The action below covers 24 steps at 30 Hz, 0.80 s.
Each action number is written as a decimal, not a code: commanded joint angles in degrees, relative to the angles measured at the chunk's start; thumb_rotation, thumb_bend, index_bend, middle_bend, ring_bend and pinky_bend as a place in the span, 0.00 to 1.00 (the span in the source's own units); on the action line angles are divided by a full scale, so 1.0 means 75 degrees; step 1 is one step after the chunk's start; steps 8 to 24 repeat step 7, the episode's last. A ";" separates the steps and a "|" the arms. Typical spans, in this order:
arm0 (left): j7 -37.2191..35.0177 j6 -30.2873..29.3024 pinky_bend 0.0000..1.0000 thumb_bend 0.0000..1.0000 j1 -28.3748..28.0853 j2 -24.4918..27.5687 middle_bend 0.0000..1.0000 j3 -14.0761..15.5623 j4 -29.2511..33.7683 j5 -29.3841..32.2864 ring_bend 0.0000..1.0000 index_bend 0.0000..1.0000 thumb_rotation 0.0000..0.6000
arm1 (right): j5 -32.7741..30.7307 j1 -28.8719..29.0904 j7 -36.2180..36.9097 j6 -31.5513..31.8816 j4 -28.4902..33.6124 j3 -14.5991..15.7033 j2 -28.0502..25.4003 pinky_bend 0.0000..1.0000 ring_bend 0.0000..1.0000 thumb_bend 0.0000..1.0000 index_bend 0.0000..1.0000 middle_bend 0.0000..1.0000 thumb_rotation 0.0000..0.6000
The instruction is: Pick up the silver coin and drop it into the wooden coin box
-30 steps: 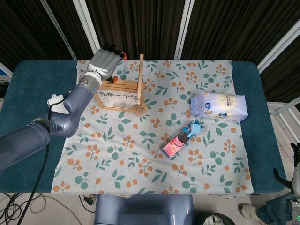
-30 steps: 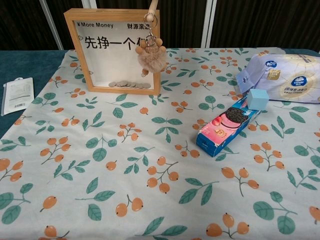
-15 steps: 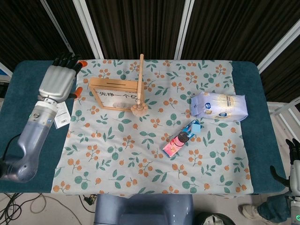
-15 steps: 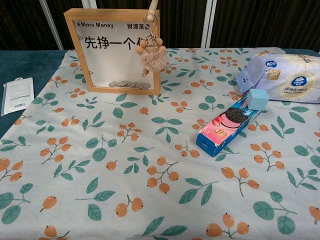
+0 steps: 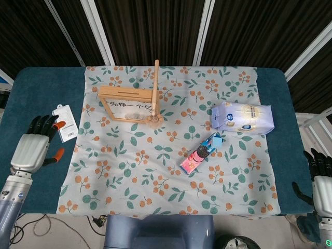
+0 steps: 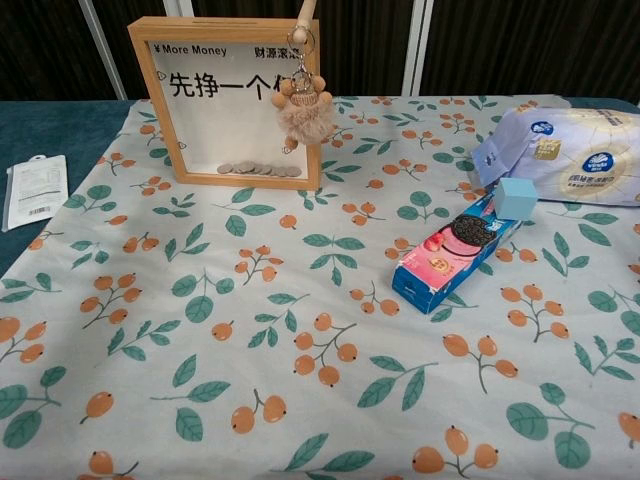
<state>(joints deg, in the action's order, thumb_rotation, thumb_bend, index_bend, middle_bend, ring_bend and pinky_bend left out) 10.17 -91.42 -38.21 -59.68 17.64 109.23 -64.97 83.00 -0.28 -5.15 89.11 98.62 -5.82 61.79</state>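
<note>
The wooden coin box point(image 5: 127, 105) point(image 6: 228, 100) stands upright on the flowered cloth at the back left, with a glass front and Chinese lettering. Several silver coins point(image 6: 260, 169) lie in a row inside it at the bottom. No loose coin shows on the cloth. My left hand point(image 5: 34, 147) hovers over the blue table edge at the far left, fingers spread and empty. My right hand point(image 5: 321, 179) shows at the far right edge, low, with fingers apart and nothing in it. Neither hand appears in the chest view.
A wooden stick with a fluffy keychain point(image 6: 305, 108) leans at the box's right side. A white packet point(image 5: 64, 122) lies left of the cloth. A pink biscuit box point(image 5: 198, 155) with a small blue cube point(image 6: 516, 197) and a white-blue bag point(image 5: 242, 117) sit at the right.
My left hand has drawn back from above the coin box, out to the left and toward the near table edge. My right hand has risen slightly into view.
</note>
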 commanded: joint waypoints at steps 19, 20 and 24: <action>-0.0597 -0.0383 0.00 0.30 0.1380 -0.0399 0.03 0.0116 -0.0764 -0.1335 0.00 0.18 1.00 | 0.0486 0.0115 -0.0094 0.0097 -0.0228 0.0100 0.0088 0.00 0.00 0.37 0.10 0.05 1.00; -0.0597 -0.0383 0.00 0.30 0.1380 -0.0399 0.03 0.0116 -0.0764 -0.1335 0.00 0.18 1.00 | 0.0486 0.0115 -0.0094 0.0097 -0.0228 0.0100 0.0088 0.00 0.00 0.37 0.10 0.05 1.00; -0.0597 -0.0383 0.00 0.30 0.1380 -0.0399 0.03 0.0116 -0.0764 -0.1335 0.00 0.18 1.00 | 0.0486 0.0115 -0.0094 0.0097 -0.0228 0.0100 0.0088 0.00 0.00 0.37 0.10 0.05 1.00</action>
